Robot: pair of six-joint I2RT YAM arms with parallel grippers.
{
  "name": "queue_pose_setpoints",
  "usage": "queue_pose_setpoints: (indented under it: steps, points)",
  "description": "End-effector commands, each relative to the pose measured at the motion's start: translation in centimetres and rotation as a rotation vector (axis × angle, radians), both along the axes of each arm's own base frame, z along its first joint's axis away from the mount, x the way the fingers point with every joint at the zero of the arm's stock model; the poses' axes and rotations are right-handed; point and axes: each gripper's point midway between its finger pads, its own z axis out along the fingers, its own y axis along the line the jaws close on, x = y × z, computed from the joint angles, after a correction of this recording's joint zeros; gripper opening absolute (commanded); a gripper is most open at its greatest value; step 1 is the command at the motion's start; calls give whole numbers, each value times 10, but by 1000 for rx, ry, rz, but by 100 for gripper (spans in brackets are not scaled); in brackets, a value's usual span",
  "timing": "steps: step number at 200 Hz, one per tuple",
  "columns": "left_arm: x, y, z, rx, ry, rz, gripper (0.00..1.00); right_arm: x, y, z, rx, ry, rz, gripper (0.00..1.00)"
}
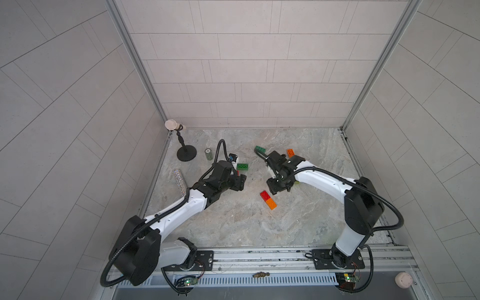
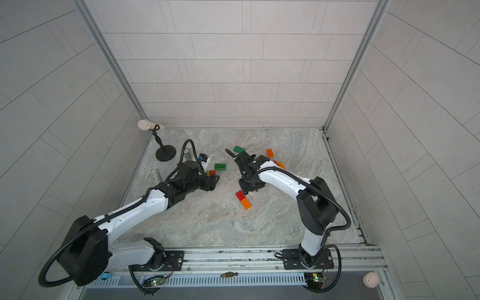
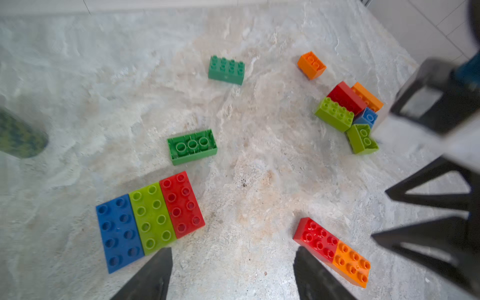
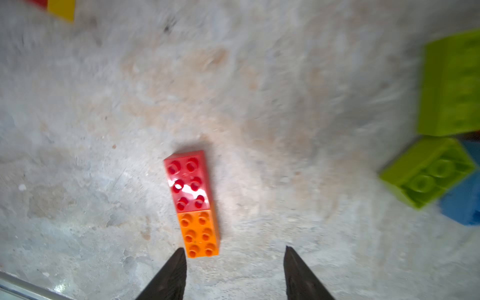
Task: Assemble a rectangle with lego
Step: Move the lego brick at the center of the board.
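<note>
Your right gripper (image 4: 233, 249) hangs over the table (image 1: 233, 220) with jaws spread and nothing between them, the red-orange pair (image 4: 192, 202) lying flat just ahead of its tips. The pair's long axis runs away from the gripper, so the jaws would shut across its narrow width, but the orange end sits just beside one fingertip rather than on the midline: you would likely need a small sideways shift before any pinch. Your left gripper (image 3: 233, 249), also spread and empty, hovers by the blue-lime-red slab (image 3: 150, 220), three bricks laid side by side. In both top views the pair (image 1: 268, 199) lies between the arms, nearer the right. An upturned green brick (image 3: 192, 146) lies just beyond the slab, and a loose heap (image 3: 348, 111) well apart from it.
</note>
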Motion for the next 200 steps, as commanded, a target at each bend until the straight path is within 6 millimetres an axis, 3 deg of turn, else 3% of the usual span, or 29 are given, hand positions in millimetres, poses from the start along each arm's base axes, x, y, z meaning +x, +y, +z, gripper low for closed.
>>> queue_pose_setpoints:
  steps: [1,32,57,80,120,139,169,200]
  points:
    - [6,0,20,32,-108,-7,81,17,-49,-2,-1,-20,-181,60]
    - [3,-30,19,58,-117,-73,84,47,-100,-10,-62,-69,-338,60]
    - [0,-53,16,129,-138,-119,84,62,-114,-18,-145,-89,-366,60]
    - [4,-58,15,162,-153,-120,84,70,-123,-25,-208,-91,-373,61]
    - [4,-65,15,168,-153,-165,84,68,-160,-37,-244,-69,-458,61]
    - [4,-68,14,170,-144,-176,84,69,-156,-39,-228,-53,-433,62]
    - [11,-62,13,185,-131,-122,84,84,-122,-25,-207,-107,-319,62]
    - [16,-49,10,173,-117,-49,86,104,-96,-32,-211,-94,-243,62]
